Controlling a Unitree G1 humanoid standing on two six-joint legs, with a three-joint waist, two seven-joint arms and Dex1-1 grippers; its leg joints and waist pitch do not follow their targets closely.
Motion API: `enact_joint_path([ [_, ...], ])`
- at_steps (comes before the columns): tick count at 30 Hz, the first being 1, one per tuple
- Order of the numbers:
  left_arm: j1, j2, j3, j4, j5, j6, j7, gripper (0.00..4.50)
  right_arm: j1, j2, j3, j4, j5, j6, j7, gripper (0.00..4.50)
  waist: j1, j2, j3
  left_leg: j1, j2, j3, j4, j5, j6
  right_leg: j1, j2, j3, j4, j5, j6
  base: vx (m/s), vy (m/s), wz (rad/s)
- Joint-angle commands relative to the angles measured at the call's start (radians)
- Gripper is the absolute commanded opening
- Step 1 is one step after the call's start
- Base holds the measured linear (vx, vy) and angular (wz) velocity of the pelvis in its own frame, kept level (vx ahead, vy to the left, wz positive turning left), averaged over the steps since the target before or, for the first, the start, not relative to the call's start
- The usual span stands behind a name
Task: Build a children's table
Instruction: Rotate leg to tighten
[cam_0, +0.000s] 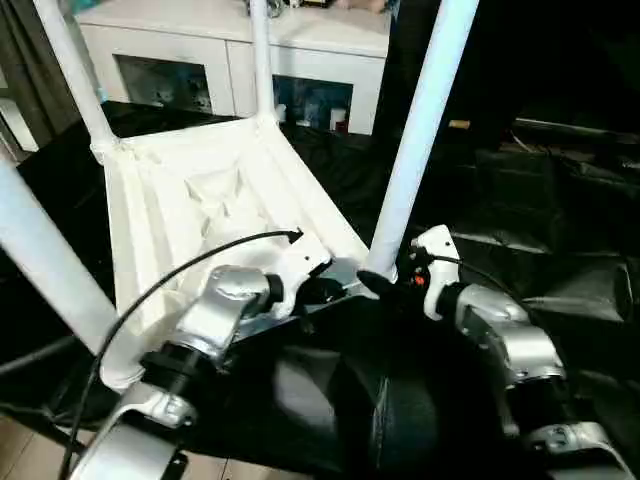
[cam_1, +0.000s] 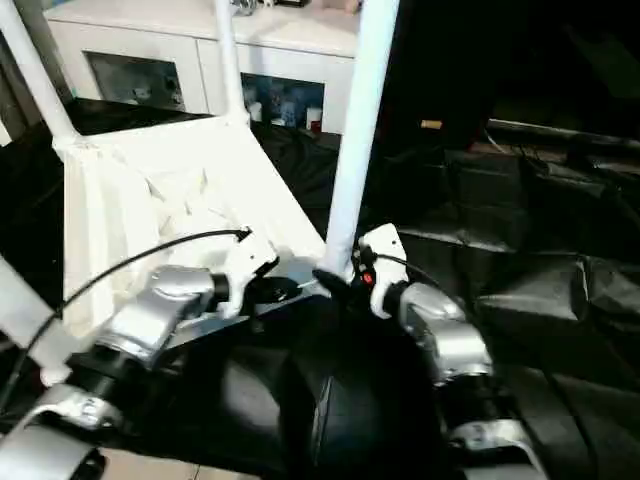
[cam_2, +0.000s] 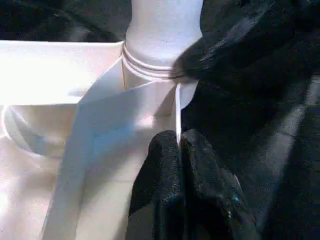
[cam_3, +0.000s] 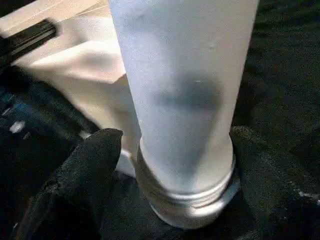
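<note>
Table leg (cam_3: 182, 100) between right pincer (cam_3: 175, 170) fingers, seemingly ungripped.

A table (cam_0: 560, 230) draped in crinkled black cloth carries the work. The white children's table (cam_0: 190, 210) lies upside down on it, legs pointing up

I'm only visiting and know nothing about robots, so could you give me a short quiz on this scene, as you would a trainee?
1. True or false: the children's table lies upside down, its legs pointing up.
2. What does the left tool pinch?
A. a cable
B. the tabletop's rim
C. the black cloth
3. Which leg do the right tool's fingers stand on either side of, and at what part?

Key:
1. True.
2. B: its fingers are shut on the thin white rim near a corner.
3. The near right leg, at its base by the corner socket; fingers apart on either side.
</note>
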Motion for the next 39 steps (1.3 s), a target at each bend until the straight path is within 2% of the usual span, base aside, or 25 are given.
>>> enact_joint_path([
  [1, 0.017, 0.011, -0.056, -0.008, 0.007, 0.009, -0.058, 0.00, 0.018, 0.001, 0.100, -0.026, 0.022, 0.028, 0.142, 3.66, 0.006, -0.006, -0.051, 0.005, 0.014, -0.005, -0.058, -0.216, 0.052, 0.042, -0.027, 0.016, -0.071, -0.101, -0.227, 0.000, 0.000, 0.00],
  [4, 0.044, 0.080, -0.086, -0.070, -0.021, 0.021, -0.185, 0.00, 0.014, -0.062, 0.096, -0.049, 0.033, 0.033, 0.230, 3.66, 0.006, -0.004, -0.049, 0.007, 0.016, -0.003, -0.057, -0.215, 0.060, 0.041, -0.026, 0.016, -0.068, -0.092, -0.245, 0.000, 0.000, 0.00],
  [7, 0.054, 0.111, -0.091, -0.093, -0.025, 0.030, -0.225, 0.00, 0.013, -0.092, 0.094, -0.066, 0.052, 0.038, 0.286, 3.66, 0.004, -0.005, -0.047, 0.010, 0.017, -0.002, -0.060, -0.235, 0.050, 0.039, -0.025, 0.016, -0.070, -0.116, -0.251, 0.000, 0.000, 0.00],
  [10, 0.058, 0.123, -0.092, -0.100, -0.026, 0.036, -0.238, 0.00, 0.012, -0.099, 0.094, -0.069, 0.056, 0.043, 0.302, 3.40, 0.009, -0.006, -0.046, 0.012, 0.018, -0.002, -0.061, -0.246, 0.038, 0.037, -0.027, 0.018, -0.072, -0.146, -0.246, 0.000, 0.000, 0.00],
  [13, 0.061, 0.130, -0.092, -0.107, -0.027, 0.037, -0.245, 0.00, 0.010, -0.102, 0.097, -0.068, 0.061, 0.047, 0.320, 3.21, 0.013, -0.007, -0.047, 0.013, 0.018, -0.001, -0.060, -0.234, 0.034, 0.038, -0.026, 0.018, -0.070, -0.135, -0.244, 0.000, 0.000, 0.00],
  [18, 0.067, 0.137, -0.094, -0.125, -0.034, 0.051, -0.252, 0.00, 0.012, -0.103, 0.108, -0.075, 0.067, 0.060, 0.344, 2.88, 0.016, -0.011, -0.050, 0.010, 0.016, 0.000, -0.056, -0.195, 0.047, 0.041, -0.025, 0.017, -0.063, -0.083, -0.252, 0.000, 0.000, 0.00],
  [19, 0.068, 0.138, -0.093, -0.129, -0.035, 0.054, -0.252, 0.00, 0.014, -0.103, 0.111, -0.079, 0.069, 0.064, 0.350, 2.68, 0.016, -0.010, -0.050, 0.010, 0.016, 0.000, -0.056, -0.193, 0.049, 0.041, -0.026, 0.017, -0.064, -0.085, -0.253, 0.000, 0.000, 0.00],
  [24, 0.068, 0.131, -0.085, -0.125, -0.032, 0.053, -0.232, 0.00, 0.019, -0.096, 0.105, -0.069, 0.060, 0.047, 0.332, 2.59, 0.016, -0.010, -0.049, 0.011, 0.016, 0.000, -0.057, -0.203, 0.043, 0.041, -0.027, 0.017, -0.066, -0.109, -0.248, 0.000, 0.000, 0.00],
  [27, 0.060, 0.105, -0.070, -0.107, -0.024, 0.053, -0.178, 0.00, 0.020, -0.077, 0.092, -0.041, 0.038, 0.027, 0.267, 2.58, 0.015, -0.011, -0.048, 0.012, 0.016, 0.000, -0.057, -0.212, 0.037, 0.039, -0.026, 0.017, -0.068, -0.120, -0.244, 0.000, 0.000, 0.00],
  [28, 0.037, 0.059, -0.046, -0.063, -0.011, 0.052, -0.081, 0.00, 0.014, -0.036, 0.072, 0.005, 0.011, 0.010, 0.153, 2.57, 0.013, -0.011, -0.044, 0.010, 0.016, -0.001, -0.060, -0.235, 0.027, 0.037, -0.027, 0.018, -0.072, -0.165, -0.235, 0.000, 0.000, 0.00],
  [30, 0.029, 0.041, -0.039, -0.047, -0.006, 0.050, -0.047, 0.00, 0.011, -0.020, 0.063, 0.023, 0.003, 0.010, 0.107, 2.56, 0.012, -0.010, -0.040, 0.014, 0.015, -0.001, -0.062, -0.275, 0.010, 0.031, -0.028, 0.018, -0.081, -0.236, -0.221, 0.000, 0.000, 0.00],
  [31, 0.014, 0.010, -0.032, -0.022, 0.001, 0.053, 0.009, 0.00, 0.009, 0.012, 0.052, 0.051, -0.009, 0.006, 0.031, 2.56, 0.011, -0.011, -0.041, 0.014, 0.015, -0.006, -0.065, -0.307, -0.005, 0.033, -0.031, 0.017, -0.085, -0.306, -0.199, 0.000, 0.000, 0.00],
  [32, 0.009, -0.007, -0.029, -0.015, 0.003, 0.057, 0.032, 0.00, 0.008, 0.028, 0.048, 0.061, -0.010, 0.009, 0.004, 2.56, 0.008, -0.011, -0.040, 0.014, 0.014, -0.007, -0.066, -0.321, -0.013, 0.028, -0.029, 0.018, -0.089, -0.340, -0.179, 0.000, 0.000, 0.00],
  [36, -0.015, -0.096, -0.020, 0.023, 0.009, 0.067, 0.137, 0.00, 0.003, 0.132, 0.030, 0.091, -0.006, 0.030, -0.135, 2.56, 0.004, -0.011, -0.038, 0.017, 0.013, -0.012, -0.069, -0.366, -0.023, 0.022, -0.030, 0.017, -0.098, -0.404, -0.149, 0.000, 0.000, 0.00],
  [37, -0.022, -0.118, -0.020, 0.031, 0.011, 0.067, 0.159, 0.00, -0.001, 0.157, 0.031, 0.099, -0.016, 0.031, -0.176, 2.56, -0.001, -0.006, -0.038, 0.014, 0.011, -0.013, -0.070, -0.384, -0.028, 0.020, -0.028, 0.016, -0.101, -0.415, -0.137, 0.000, 0.000, 0.00],
  [39, -0.034, -0.152, -0.024, 0.044, 0.018, 0.061, 0.190, 0.00, -0.010, 0.203, 0.037, 0.117, -0.036, 0.030, -0.244, 2.56, -0.005, -0.007, -0.039, 0.015, 0.009, -0.014, -0.070, -0.392, -0.030, 0.017, -0.028, 0.016, -0.103, -0.435, -0.126, 0.000, 0.000, 0.00],
])
